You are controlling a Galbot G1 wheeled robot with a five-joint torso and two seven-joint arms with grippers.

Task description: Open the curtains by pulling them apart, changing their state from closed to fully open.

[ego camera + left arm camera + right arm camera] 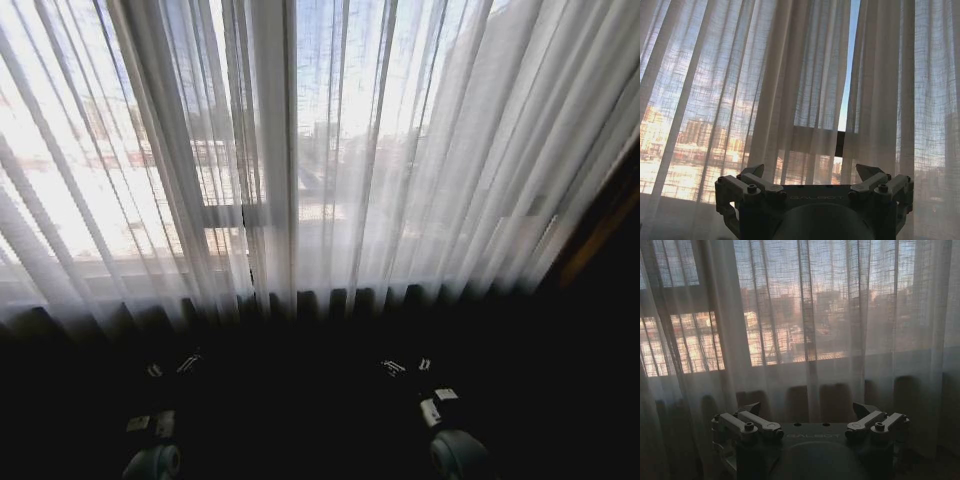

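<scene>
The curtains (300, 180) hang closed across the window ahead of the robot, pleats falling to a dark floor line. The dark drape (600, 230) with its orange-brown edge stands at the robot's right and is not part of the job.

Left claw (810, 172): released, fingers spread, nothing between them, short of the fabric. Right claw (807, 410): likewise released and empty, facing the lower curtain. In the head view both arms sit low in shadow, left claw (170, 368) and right claw (405, 367), well apart from the cloth.

Judgement on the step: reach is not yet made. A good grasp would take each panel at its inner edge, gathering several pleats rather than one thin fold, then draw outward steadily so the sheer weave does not slip.

View differences: the left wrist view shows a narrow gap (847, 75) of bare sky between two panels, marking the meeting edge. The head view shows only overlapping folds near the window frame (270, 150) there. The right wrist view shows the hem's scalloped shadows and no seam.
</scene>
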